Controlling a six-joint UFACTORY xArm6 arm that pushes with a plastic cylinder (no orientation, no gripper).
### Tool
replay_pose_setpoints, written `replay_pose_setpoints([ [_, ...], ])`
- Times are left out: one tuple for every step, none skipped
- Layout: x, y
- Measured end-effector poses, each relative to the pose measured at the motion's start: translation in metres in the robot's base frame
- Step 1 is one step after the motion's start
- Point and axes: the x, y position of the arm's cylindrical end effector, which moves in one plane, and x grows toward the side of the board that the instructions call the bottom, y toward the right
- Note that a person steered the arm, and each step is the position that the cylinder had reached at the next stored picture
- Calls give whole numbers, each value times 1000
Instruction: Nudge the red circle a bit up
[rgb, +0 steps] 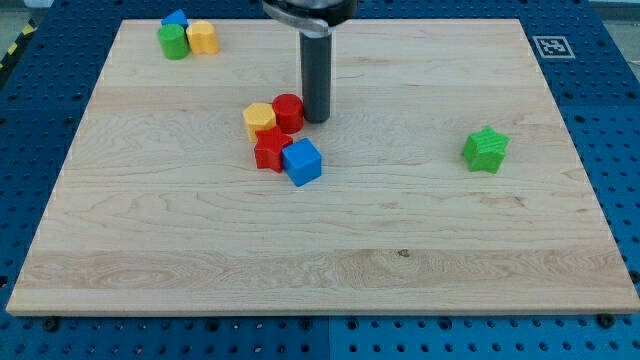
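The red circle (289, 111) stands near the middle of the wooden board (320, 250), at the upper right of a tight cluster. A yellow block (259, 120) touches its left side. A red star-shaped block (269, 150) sits just below it and a blue cube (302, 162) lies at the cluster's lower right. My tip (317, 119) rests on the board right beside the red circle's right edge, touching or nearly touching it.
A green block (173, 42), a blue block (176, 19) and a yellow block (203, 38) are grouped at the view's top left. A green star-shaped block (486, 149) sits alone at the right. A marker tag (551, 46) lies off the board's top right corner.
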Motion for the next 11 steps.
replay_pose_setpoints([
  [-6,-1],
  [8,15],
  [23,30],
  [35,28],
  [52,18],
  [50,-7],
  [35,-31],
  [22,-35],
  [22,-35],
  [23,-35],
  [35,-18],
])
